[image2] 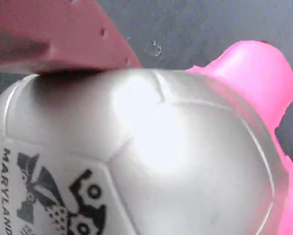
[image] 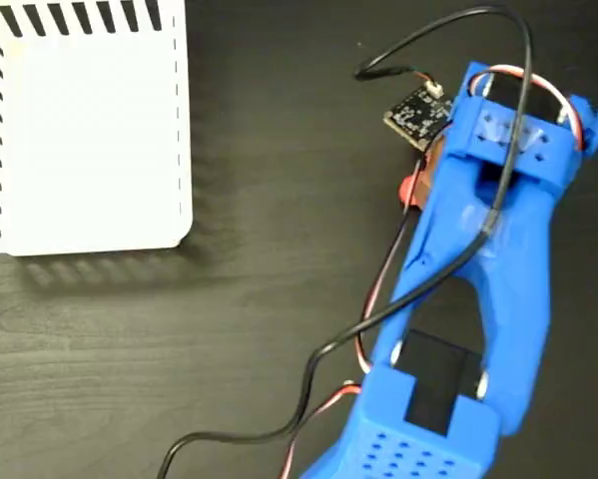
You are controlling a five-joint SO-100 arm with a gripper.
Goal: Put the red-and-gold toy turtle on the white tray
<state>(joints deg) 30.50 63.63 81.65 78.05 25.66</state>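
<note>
Fixed view from above: blue arm (image: 478, 269) over the right half of the dark counter (image: 259, 299), hiding nearly all of the turtle (image: 412, 187); only a coral sliver visible at the arm's left flank, well apart from the tray (image: 89, 130) at the top-left corner. Wrist view: shell (image2: 151, 156) filling the picture, printed logo (image2: 53, 200) at lower left, one pink limb (image2: 256, 73) at upper right, a finger (image2: 53, 34) lying against the shell's upper left. Second finger unseen; jaws' state impossible to tell, whether pressing on the shell or merely beside it.

Likely risks: smooth, domed, squishy shell slipping out of a shallow pinch; loose black cable (image: 448, 40) snagging during a swing.

Bare counter between turtle and tray; tray's low right wall (image: 182, 120) to be cleared before lowering; tray floor roomy and unoccupied.
</note>
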